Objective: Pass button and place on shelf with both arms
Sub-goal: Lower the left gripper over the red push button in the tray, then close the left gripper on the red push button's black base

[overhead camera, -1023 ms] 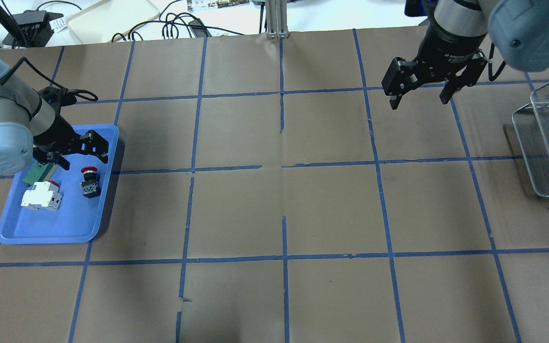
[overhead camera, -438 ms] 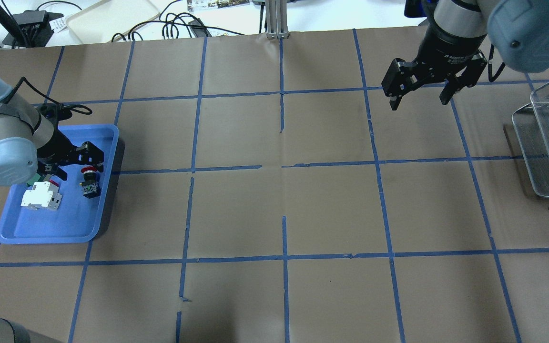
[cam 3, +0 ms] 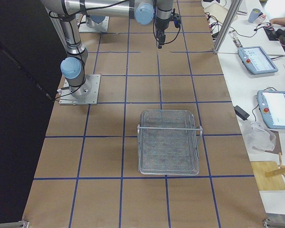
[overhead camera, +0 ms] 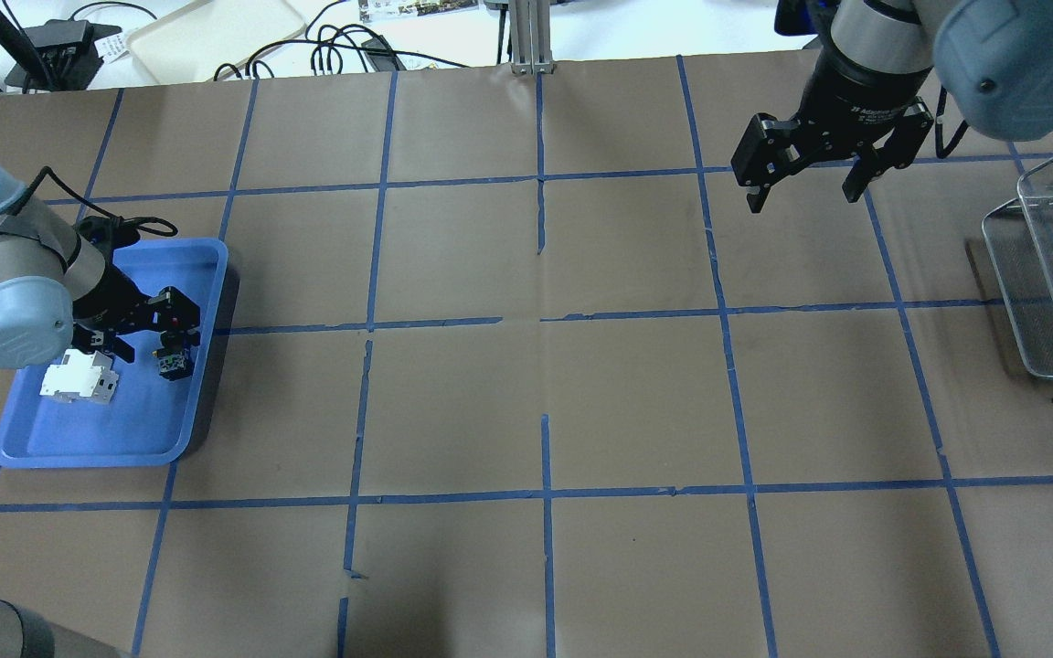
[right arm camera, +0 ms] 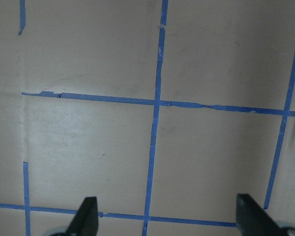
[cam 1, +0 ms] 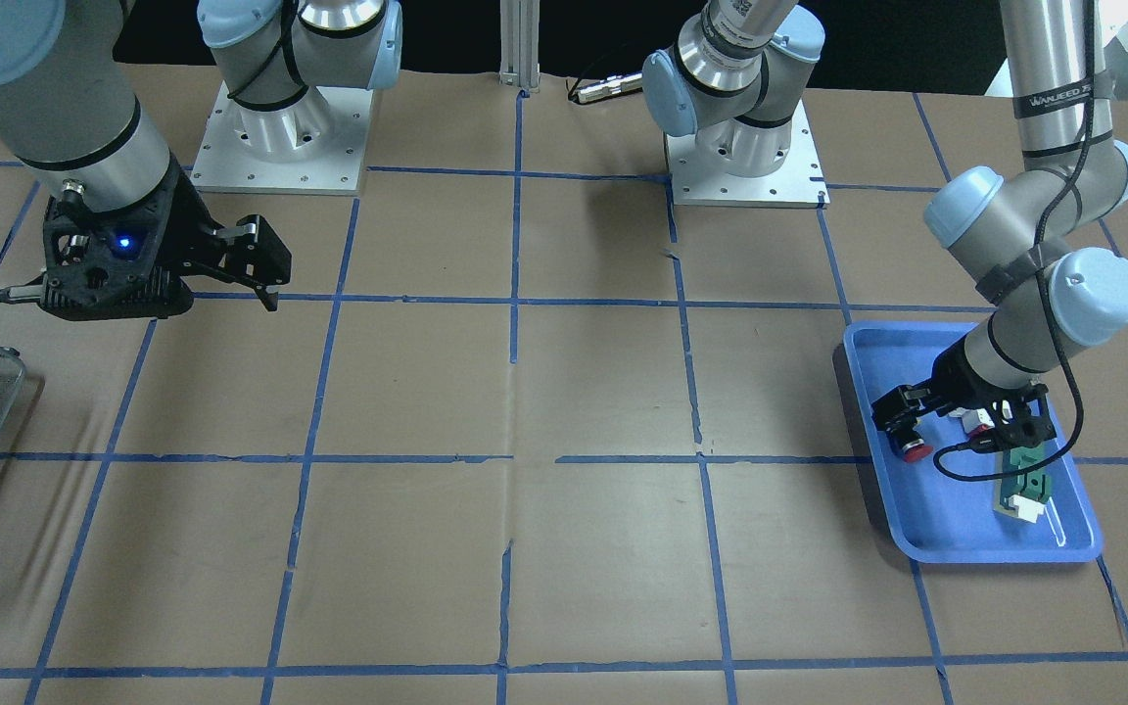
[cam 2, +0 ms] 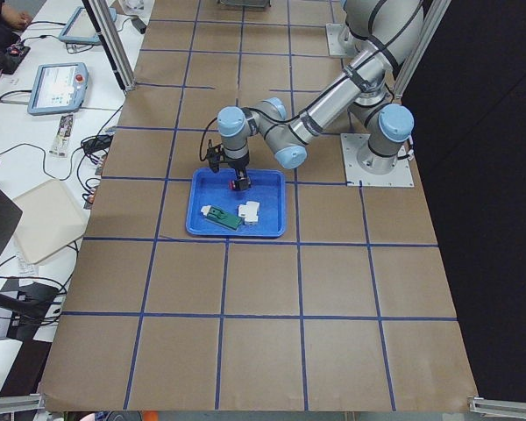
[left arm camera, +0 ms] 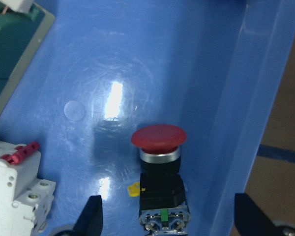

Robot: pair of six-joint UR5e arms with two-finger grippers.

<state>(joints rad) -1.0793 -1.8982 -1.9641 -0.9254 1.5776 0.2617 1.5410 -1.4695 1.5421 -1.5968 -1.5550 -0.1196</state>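
The button (left arm camera: 159, 138), a red mushroom cap on a black body, lies in the blue tray (overhead camera: 97, 452) near its right wall. It also shows in the front view (cam 1: 913, 450). My left gripper (left arm camera: 169, 221) is open and low over the tray, with one finger on each side of the button's body, apart from it. In the overhead view the left gripper (overhead camera: 159, 331) hides the red cap. My right gripper (overhead camera: 801, 187) is open and empty, high over the far right of the table, with only paper and tape lines beneath it (right arm camera: 168, 219).
A white-and-red block (left arm camera: 14, 196) and a green flat part (left arm camera: 10, 54) lie in the tray to the left of the button. A wire mesh shelf basket (overhead camera: 1052, 274) stands at the table's right end. Cables and a beige tray lie beyond the far edge.
My left gripper has moved toward the near side of the tray and down over the button, now covering its red cap from above. The right gripper has barely moved.
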